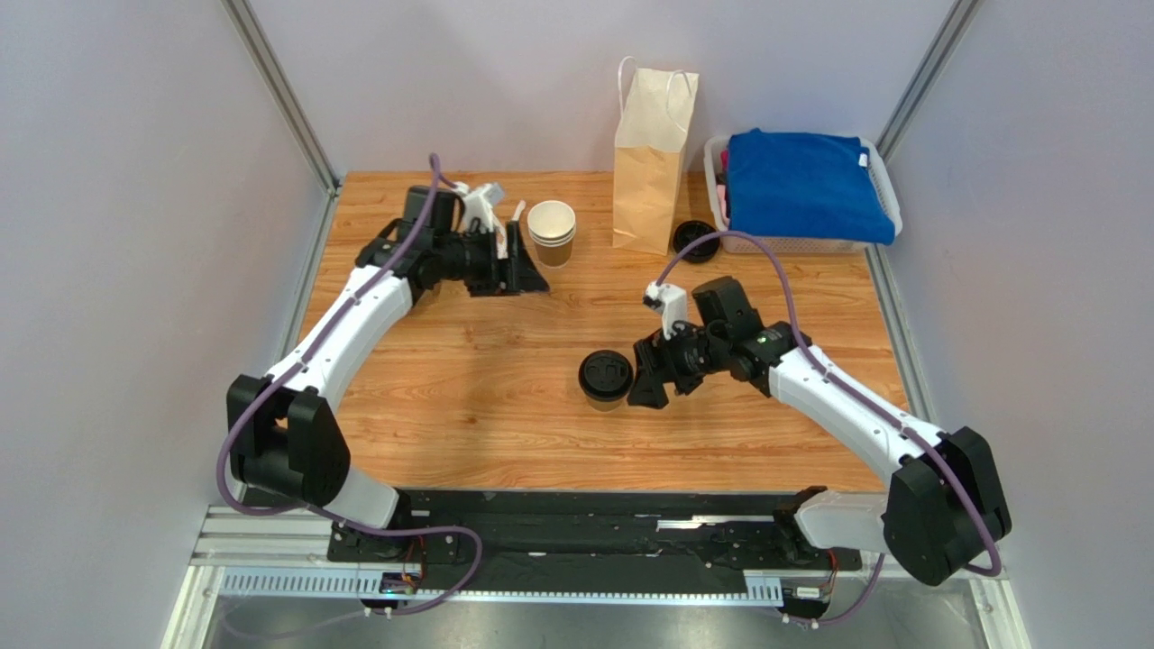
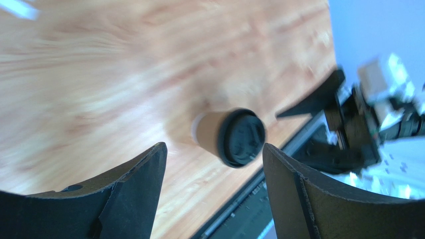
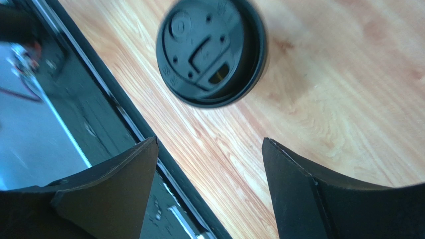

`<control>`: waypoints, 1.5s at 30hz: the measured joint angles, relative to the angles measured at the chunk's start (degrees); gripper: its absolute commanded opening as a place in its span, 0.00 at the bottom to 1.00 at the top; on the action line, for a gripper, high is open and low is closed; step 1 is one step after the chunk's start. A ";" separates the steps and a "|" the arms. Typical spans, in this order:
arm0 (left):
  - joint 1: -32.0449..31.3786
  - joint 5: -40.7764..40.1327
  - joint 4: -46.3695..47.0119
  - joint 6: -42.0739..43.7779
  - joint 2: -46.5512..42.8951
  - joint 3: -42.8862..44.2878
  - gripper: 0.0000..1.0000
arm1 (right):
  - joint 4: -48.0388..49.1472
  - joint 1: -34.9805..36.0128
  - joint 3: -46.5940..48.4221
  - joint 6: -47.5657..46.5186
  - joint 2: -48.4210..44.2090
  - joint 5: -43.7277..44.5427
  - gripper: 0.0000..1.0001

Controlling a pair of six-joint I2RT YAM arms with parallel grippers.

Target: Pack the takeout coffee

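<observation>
Wood table [image 1: 474,399]: coffee [image 1: 604,376] at nine o'clock of right gripper [image 1: 648,380], jaws wide and empty, probably lining up; left gripper [image 1: 531,272] likewise.

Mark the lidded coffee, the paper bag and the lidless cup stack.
takeout coffee [image 1: 606,373]: top external view, centre of its black lid.
paper bag [image 1: 649,169]: top external view, front face.
cup stack [image 1: 551,221]: top external view, cream inside of the top cup.
</observation>
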 measured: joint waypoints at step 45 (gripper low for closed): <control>27.17 -2.78 -5.14 5.90 -13.00 -6.25 0.81 | 19.04 13.90 24.76 -6.67 36.65 10.80 0.87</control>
